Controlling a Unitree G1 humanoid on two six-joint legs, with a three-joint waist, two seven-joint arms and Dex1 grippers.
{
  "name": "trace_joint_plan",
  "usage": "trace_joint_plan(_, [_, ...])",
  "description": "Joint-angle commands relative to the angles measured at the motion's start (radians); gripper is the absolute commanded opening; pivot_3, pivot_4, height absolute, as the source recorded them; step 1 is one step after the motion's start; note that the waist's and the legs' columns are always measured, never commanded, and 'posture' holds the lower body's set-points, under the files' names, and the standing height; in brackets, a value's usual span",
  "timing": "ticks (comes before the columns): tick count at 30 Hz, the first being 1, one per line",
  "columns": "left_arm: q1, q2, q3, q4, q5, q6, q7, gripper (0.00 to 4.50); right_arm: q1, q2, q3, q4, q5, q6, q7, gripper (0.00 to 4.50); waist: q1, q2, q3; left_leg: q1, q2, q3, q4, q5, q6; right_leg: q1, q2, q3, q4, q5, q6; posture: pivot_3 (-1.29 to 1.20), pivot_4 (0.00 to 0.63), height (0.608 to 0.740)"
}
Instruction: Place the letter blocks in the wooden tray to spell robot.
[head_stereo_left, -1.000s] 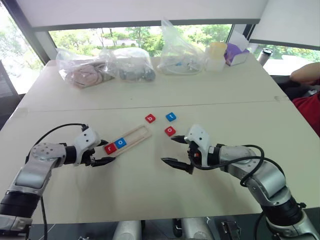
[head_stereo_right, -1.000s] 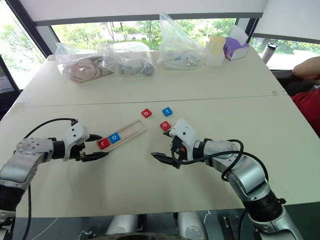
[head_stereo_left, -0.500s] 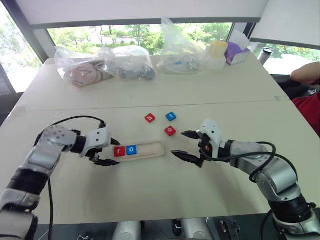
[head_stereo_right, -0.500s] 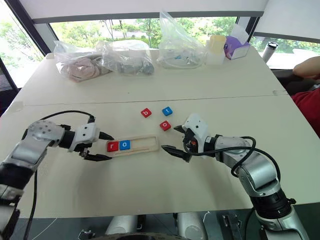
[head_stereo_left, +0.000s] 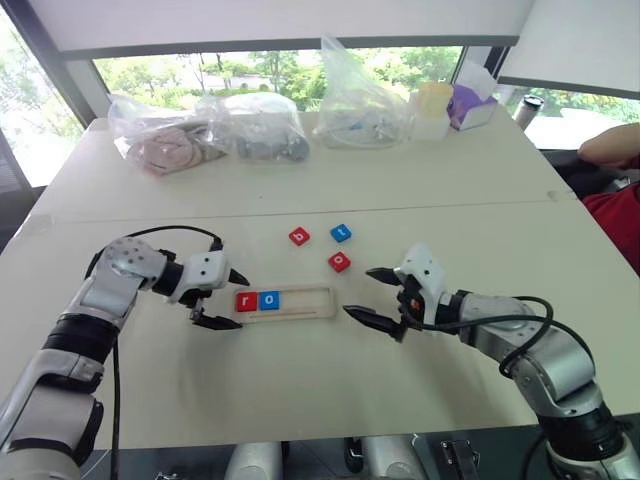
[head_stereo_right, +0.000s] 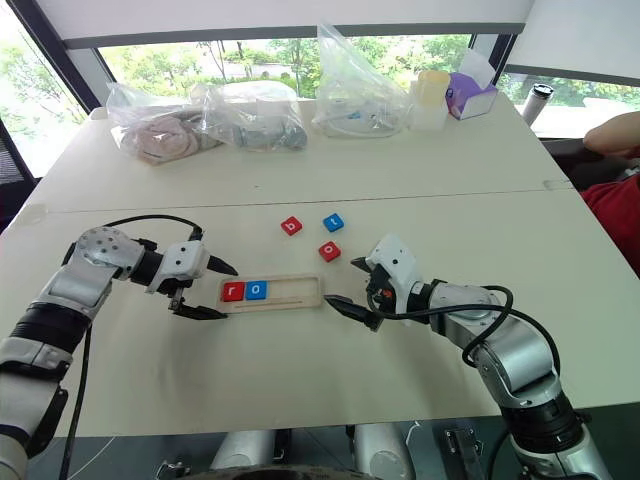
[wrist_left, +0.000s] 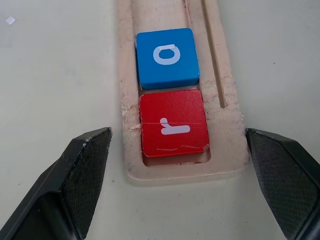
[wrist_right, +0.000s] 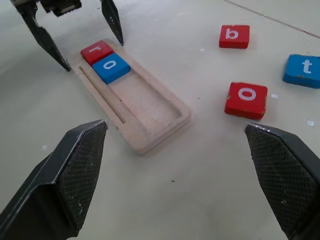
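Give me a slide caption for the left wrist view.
Open left gripper straddling the wooden tray end, red r and blue o seated.

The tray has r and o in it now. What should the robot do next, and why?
Probably send the open right gripper to the red b block. The wooden tray holds only the red r block and blue o block, so b comes next. It lies loose on the table with the red o block and blue t block.

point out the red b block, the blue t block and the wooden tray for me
red b block (wrist_right: 234, 36), right wrist view, its top face.
blue t block (wrist_right: 303, 70), right wrist view, its top face.
wooden tray (wrist_right: 150, 107), right wrist view, its bare floor.
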Motion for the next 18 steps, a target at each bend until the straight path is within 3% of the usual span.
trace_joint_plan(1, [0.023, 0.053, 0.024, -0.002, 0.017, -0.003, 0.002, 4.46, -0.100, 0.063, -0.047, 0.011, 0.042, 0.008, -0.037, 4.50, -0.003, 0.000, 0.000, 0.000, 0.000, 0.000, 0.000, 0.000, 0.000, 0.000, 0.000, 0.000, 0.000, 0.000, 0.000, 0.00, 0.150, 0.740])
trace_joint_plan(5, [0.030, 0.127, 0.065, 0.003, 0.014, 0.020, 0.012, 4.46, -0.291, 0.146, 0.084, 0.164, -0.064, 0.016, -0.083, 4.50, -0.023, -0.001, 0.001, 0.000, 0.002, 0.000, 0.000, 0.000, 0.000, -0.001, 0.002, 0.000, 0.001, 0.001, -0.002, 0.00, 0.150, 0.740])
trace_joint_plan(10, [0.113, 0.232, 0.209, -0.193, -0.155, 0.364, 0.017, 4.46, -0.501, 0.326, 0.211, 0.546, -0.229, -0.066, -0.156, 4.50, -0.037, -0.004, 0.002, -0.003, 0.009, 0.001, -0.002, 0.000, 0.000, -0.007, 0.010, 0.001, 0.002, 0.003, -0.003, 0.00, 0.150, 0.740])
trace_joint_plan(14, [0.230, 0.199, 0.471, -0.404, -0.363, 0.663, 0.186, 4.46, -0.621, 0.434, 0.200, 0.857, -0.307, -0.192, -0.198, 4.50, -0.028, -0.006, 0.004, -0.004, 0.013, 0.000, -0.004, -0.001, 0.002, -0.008, 0.012, 0.000, 0.002, 0.005, -0.007, 0.00, 0.150, 0.740])
trace_joint_plan(18, [0.353, 0.165, 0.605, -0.576, -0.462, 0.810, 0.296, 4.46, -0.690, 0.480, 0.172, 1.012, -0.340, -0.253, -0.204, 4.50, -0.028, -0.006, 0.004, -0.004, 0.014, 0.002, -0.004, -0.001, 0.002, -0.009, 0.011, 0.001, 0.001, 0.005, -0.007, 0.00, 0.150, 0.740])
